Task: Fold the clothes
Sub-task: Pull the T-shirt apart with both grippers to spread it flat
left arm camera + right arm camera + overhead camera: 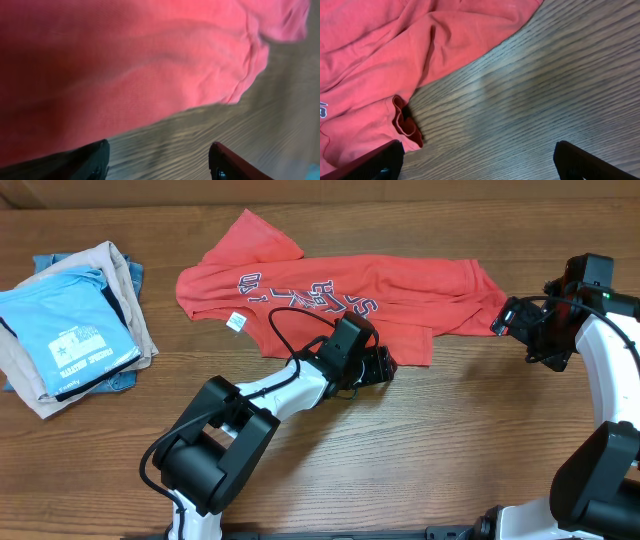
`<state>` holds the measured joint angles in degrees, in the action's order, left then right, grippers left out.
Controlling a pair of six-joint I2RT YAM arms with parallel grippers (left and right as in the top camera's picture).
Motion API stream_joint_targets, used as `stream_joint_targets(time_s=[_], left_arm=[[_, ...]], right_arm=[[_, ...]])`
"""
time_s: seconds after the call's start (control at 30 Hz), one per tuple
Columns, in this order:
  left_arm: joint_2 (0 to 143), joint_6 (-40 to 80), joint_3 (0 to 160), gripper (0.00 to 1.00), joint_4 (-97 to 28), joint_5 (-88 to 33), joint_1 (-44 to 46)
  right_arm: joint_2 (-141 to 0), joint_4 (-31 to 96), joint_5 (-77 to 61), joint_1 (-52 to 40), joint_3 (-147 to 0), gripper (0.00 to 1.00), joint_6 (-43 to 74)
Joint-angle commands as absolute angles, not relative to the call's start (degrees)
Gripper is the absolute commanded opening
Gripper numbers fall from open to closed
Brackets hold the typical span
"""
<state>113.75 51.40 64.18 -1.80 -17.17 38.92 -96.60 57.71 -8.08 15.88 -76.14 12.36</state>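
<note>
The clothes, a coral-red T-shirt (400, 285), lie spread and rumpled across the middle of the table, with the chest lettering (300, 290) upside down and a small white tag (236, 321) at the left. My left gripper (385, 366) sits at the shirt's near edge. In the left wrist view the gripper (159, 161) is open over bare wood, with the red cloth (125, 65) just ahead and reaching its left finger. My right gripper (508, 320) is at the shirt's right end. It (477, 161) stands wide open over wood, with a sleeve opening (405, 122) by its left finger.
A stack of folded garments (75, 330) lies at the far left, a light blue printed T-shirt on top of beige and denim pieces. Bare wooden table (450, 440) stretches along the front between the two arms.
</note>
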Motion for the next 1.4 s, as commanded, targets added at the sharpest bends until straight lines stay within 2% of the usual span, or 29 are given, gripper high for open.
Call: stream_joint_targets(time_s=[0.0,0.23,0.43,0.5,0.63,0.67,0.83,0.97,1.17,1.37], left_arm=[[115.57,60.31,64.40,0.65,-1.28,-16.71,38.68],[115.61,62.04,64.40,0.62,-0.56,-12.53,36.69],[115.61,64.42,64.40,0.51,-0.51,-8.12,34.13],[115.61,64.42,64.40,0.41,-0.49,-7.97,33.93],[115.61,64.34,64.40,0.09,-0.80,-8.29,33.87],[115.61,64.31,64.40,0.04,-0.84,-8.93,33.87],[115.59,64.14,64.40,0.04,-3.46,-14.96,33.87],[114.37,59.40,64.40,0.04,-10.26,-18.81,32.80],[104.22,45.69,64.40,0.04,-25.76,-15.22,26.48],[91.37,38.39,64.40,0.04,-42.30,-3.88,16.43]], right_arm=[[-94.61,57.63,-7.75,16.05,-77.19,1.00,12.27],[-94.61,57.69,-7.75,16.05,-77.19,1.00,12.27],[-94.61,58.04,-7.75,16.05,-77.19,1.00,12.27],[-94.61,58.04,-7.75,16.03,-77.19,1.00,12.27],[-94.61,58.02,-7.75,16.05,-77.19,1.00,12.27],[-94.61,58.00,-7.73,16.05,-77.19,1.00,12.27],[-94.61,58.00,-7.73,16.05,-77.19,1.00,12.25],[-94.61,57.98,-7.68,16.05,-77.19,1.00,12.25],[-94.61,57.36,-7.57,16.05,-77.19,1.00,12.25],[-94.61,57.39,-7.57,16.05,-77.17,1.00,12.25]])
